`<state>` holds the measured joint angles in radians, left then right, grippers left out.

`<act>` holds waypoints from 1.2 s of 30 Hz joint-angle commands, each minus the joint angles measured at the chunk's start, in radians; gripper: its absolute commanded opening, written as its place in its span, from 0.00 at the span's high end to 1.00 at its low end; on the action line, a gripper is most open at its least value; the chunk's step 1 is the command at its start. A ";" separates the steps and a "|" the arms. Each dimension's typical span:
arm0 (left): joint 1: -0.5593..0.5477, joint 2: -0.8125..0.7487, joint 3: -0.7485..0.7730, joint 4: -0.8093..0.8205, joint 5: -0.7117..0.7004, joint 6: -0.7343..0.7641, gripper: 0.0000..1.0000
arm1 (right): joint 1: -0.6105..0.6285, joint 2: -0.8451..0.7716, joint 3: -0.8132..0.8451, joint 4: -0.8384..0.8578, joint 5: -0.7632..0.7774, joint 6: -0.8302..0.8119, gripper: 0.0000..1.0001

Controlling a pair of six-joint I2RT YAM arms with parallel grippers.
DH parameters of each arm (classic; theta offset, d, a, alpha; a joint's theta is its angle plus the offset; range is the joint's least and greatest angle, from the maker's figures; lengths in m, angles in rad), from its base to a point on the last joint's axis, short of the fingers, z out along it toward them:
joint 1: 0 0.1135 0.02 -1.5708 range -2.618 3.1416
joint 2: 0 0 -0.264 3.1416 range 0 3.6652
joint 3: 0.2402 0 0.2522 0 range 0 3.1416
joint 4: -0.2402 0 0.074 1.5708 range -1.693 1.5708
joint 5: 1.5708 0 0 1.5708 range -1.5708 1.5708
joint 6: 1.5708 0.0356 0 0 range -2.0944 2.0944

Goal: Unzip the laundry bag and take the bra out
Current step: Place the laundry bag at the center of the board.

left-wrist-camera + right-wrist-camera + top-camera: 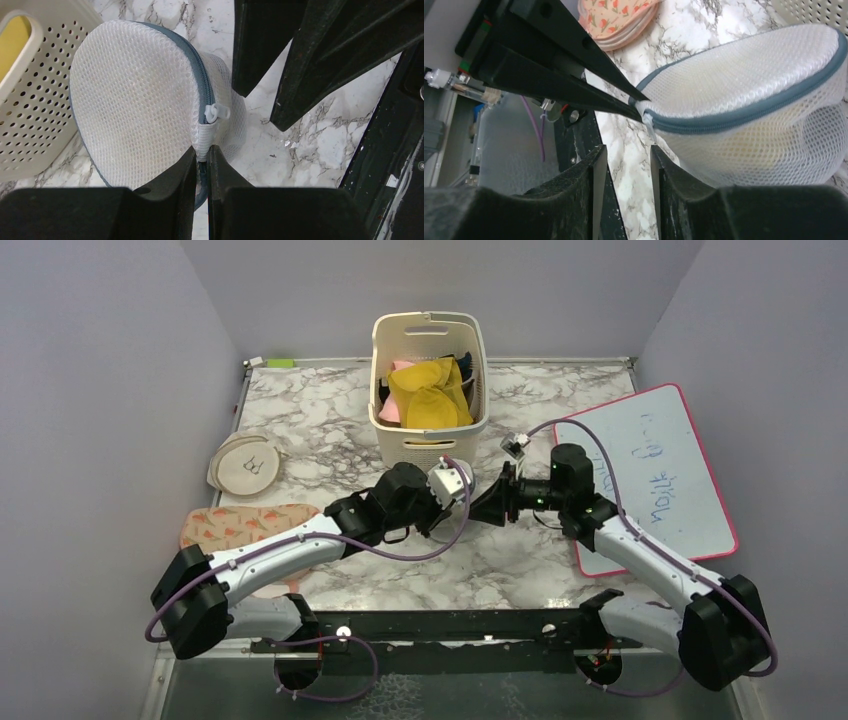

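The laundry bag (135,100), a white mesh drum with a grey-blue zip trim, stands tilted on the marble table just in front of the basket. It also shows from the right wrist (764,100) and from above (452,480). My left gripper (201,150) is shut on the mesh tab at the end of the zip, just below the white zip pull (216,112). My right gripper (626,149) is open beside the bag, with only marble between its fingers. The pull (647,122) lies a little beyond its tips. The zip is closed along the rim. The bra is hidden.
The cream slotted basket (478,390) behind the bag holds a yellow cloth (430,395) and a pink cloth (400,368). A flat beige pouch (246,462) and a floral pad (245,523) lie at the left. A pink-edged whiteboard (650,475) lies at the right.
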<state>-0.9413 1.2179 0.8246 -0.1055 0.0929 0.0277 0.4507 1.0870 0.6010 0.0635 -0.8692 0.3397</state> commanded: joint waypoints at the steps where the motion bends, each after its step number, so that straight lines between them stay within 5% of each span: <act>1: 0.007 0.023 0.042 0.014 0.060 -0.022 1.00 | 0.011 0.044 -0.008 0.123 -0.064 0.079 0.66; 4: 0.007 0.033 0.047 0.009 0.069 -0.023 1.00 | 0.033 0.065 -0.011 0.135 -0.031 0.096 0.73; 14: 0.007 0.040 0.049 0.006 0.099 -0.028 1.00 | 0.044 0.077 -0.016 0.098 0.060 0.092 0.71; 21: 0.007 0.037 0.051 -0.003 0.095 -0.025 1.00 | 0.043 -0.020 -0.002 -0.048 0.270 0.084 0.61; 26: 0.007 0.033 0.051 -0.003 0.099 -0.025 1.00 | 0.043 -0.009 -0.015 0.042 0.191 0.110 0.58; 36: 0.007 0.034 0.053 -0.006 0.096 -0.022 1.00 | 0.045 0.050 -0.019 0.114 0.045 0.127 0.71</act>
<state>-0.9367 1.2560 0.8433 -0.1150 0.1555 0.0120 0.4915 1.1370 0.5869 0.1204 -0.7589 0.4633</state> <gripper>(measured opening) 0.035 0.313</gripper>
